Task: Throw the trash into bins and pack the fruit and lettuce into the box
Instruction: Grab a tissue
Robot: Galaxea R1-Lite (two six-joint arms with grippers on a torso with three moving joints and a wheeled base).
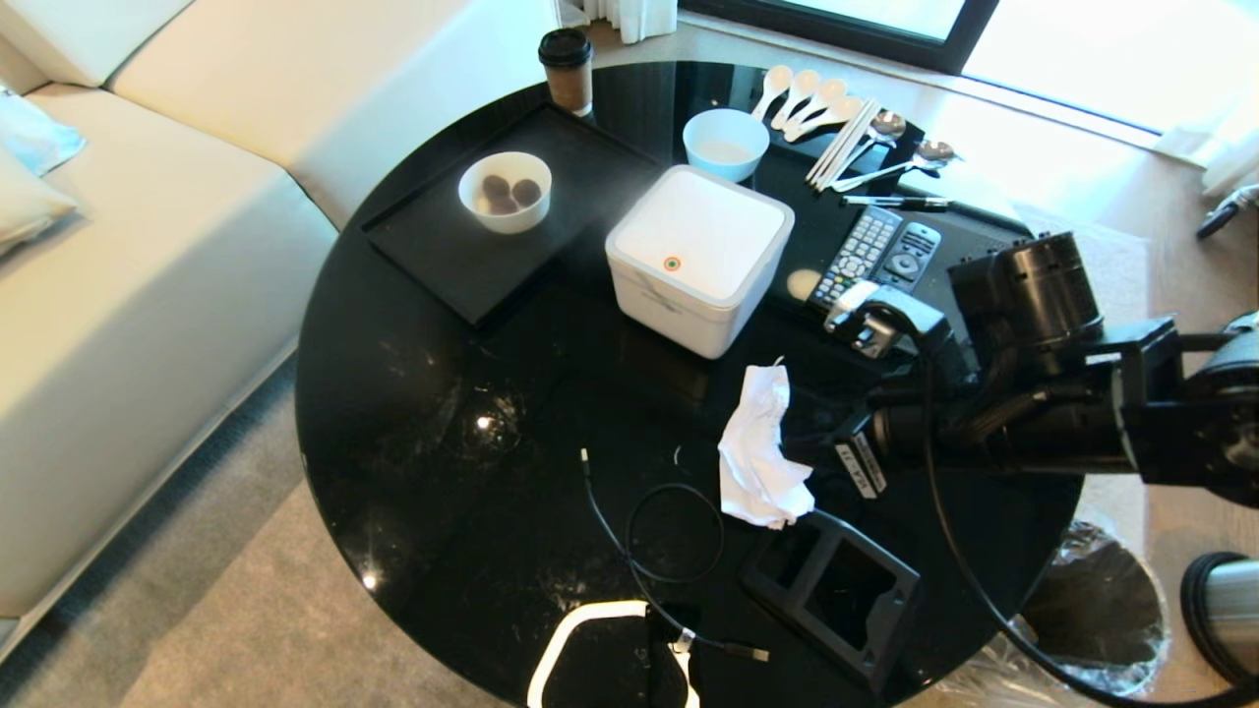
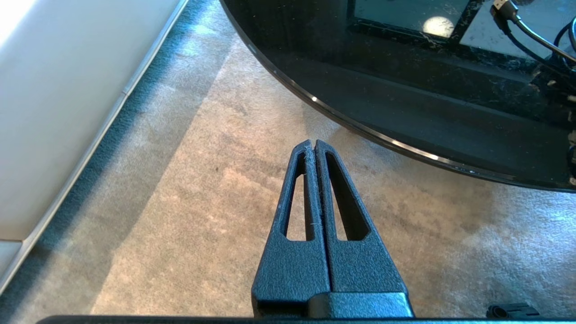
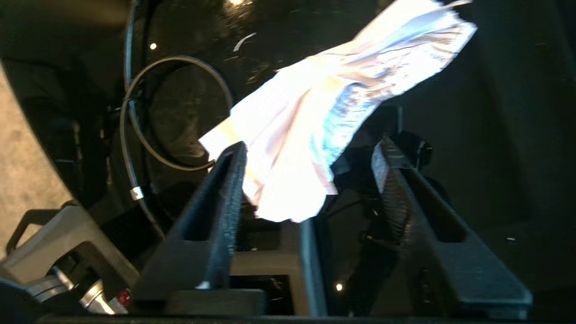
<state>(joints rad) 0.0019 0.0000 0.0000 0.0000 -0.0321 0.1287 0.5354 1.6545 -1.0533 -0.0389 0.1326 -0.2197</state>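
the right gripper (image 3: 310,162) has its two fingers (image 3: 225,189) spread apart, and the crumpled white tissue (image 3: 315,117) lies between them; one finger is just beside its edge, but the tissue is not squeezed. in the head view the tissue (image 1: 759,447) rests on the round black table (image 1: 413,413), in front of the white box (image 1: 696,258), whose lid is down. a thin black cable (image 1: 649,531) curls on the table near the tissue. the left gripper (image 2: 315,146) hangs over the carpet (image 2: 202,202) beside the table edge, its fingers pressed together and holding nothing.
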